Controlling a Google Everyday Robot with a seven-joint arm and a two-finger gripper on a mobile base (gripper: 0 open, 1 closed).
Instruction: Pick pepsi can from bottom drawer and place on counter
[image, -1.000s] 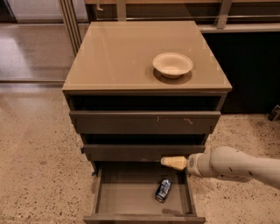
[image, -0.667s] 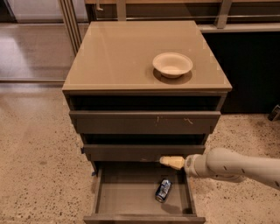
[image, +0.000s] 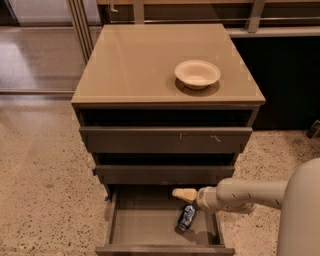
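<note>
The pepsi can (image: 186, 218), blue with white markings, lies on its side on the floor of the open bottom drawer (image: 145, 225), towards the right. My gripper (image: 184, 194) reaches in from the right on a cream arm and hovers just above the drawer's back, a little above and behind the can, apart from it. The tan counter (image: 140, 60) tops the cabinet.
A cream paper bowl (image: 197, 74) stands on the counter's right side. The two upper drawers (image: 165, 140) show flat fronts above my gripper. Speckled terrazzo floor (image: 45, 170) lies to the left. A dark wall panel (image: 285, 80) is at the right.
My gripper has moved a little left and down, closer to the can. The can, the bowl and the drawer have not moved.
</note>
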